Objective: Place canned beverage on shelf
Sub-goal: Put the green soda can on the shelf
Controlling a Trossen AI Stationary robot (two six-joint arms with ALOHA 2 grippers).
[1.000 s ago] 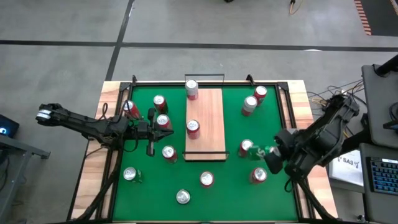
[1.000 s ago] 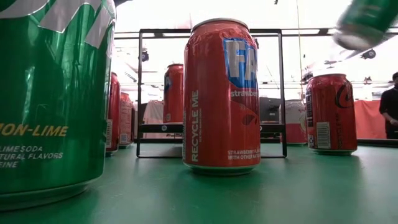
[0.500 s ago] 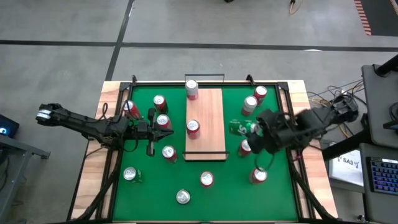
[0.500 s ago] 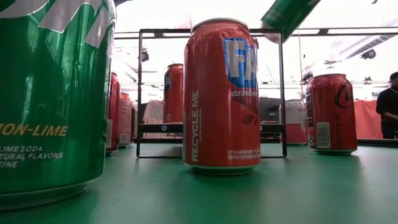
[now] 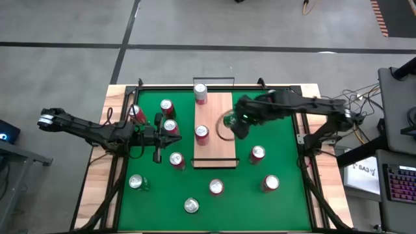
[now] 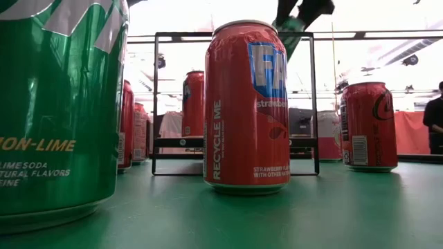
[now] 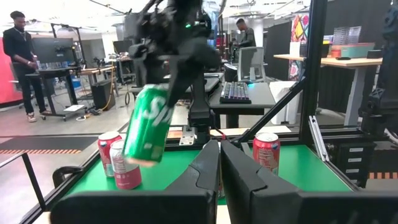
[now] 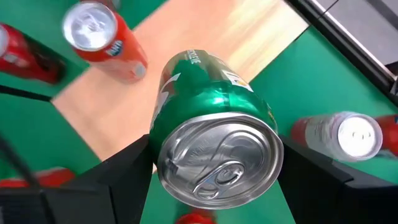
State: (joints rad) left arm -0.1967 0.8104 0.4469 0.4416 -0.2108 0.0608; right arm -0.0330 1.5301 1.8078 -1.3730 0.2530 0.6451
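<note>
My right gripper [image 5: 236,121] is shut on a green can [image 5: 228,121] and holds it in the air over the right side of the shelf [image 5: 221,148], a pale wood board in the middle of the green mat. Two red cans stand on the shelf, one at its far end [image 5: 200,93] and one mid-board [image 5: 202,133]. The left wrist view shows the green can [image 7: 148,127] tilted under the right gripper. My left gripper [image 5: 177,136] waits shut at the left, level above the mat among red cans. My right gripper pinches the green can's side wall [image 8: 163,134] between its two fingers [image 8: 121,177], one on each side, near the can's top end. The fingers slant down from the table's right side. The can hangs tilted, its bottom end lowest, clear of the shelf.
Several red cans stand on the mat on both sides of the shelf, one [image 5: 257,153] just right of it. A green can [image 5: 136,182] stands near left. Black rails [image 6: 156,104] close the shelf's short ends. People stand in the room beyond.
My right gripper has swung from the near right of the mat toward the far edge and the left, carrying the green can to a spot above the shelf. Its wrist has rolled, and the can has turned with it. The grip has not changed.
</note>
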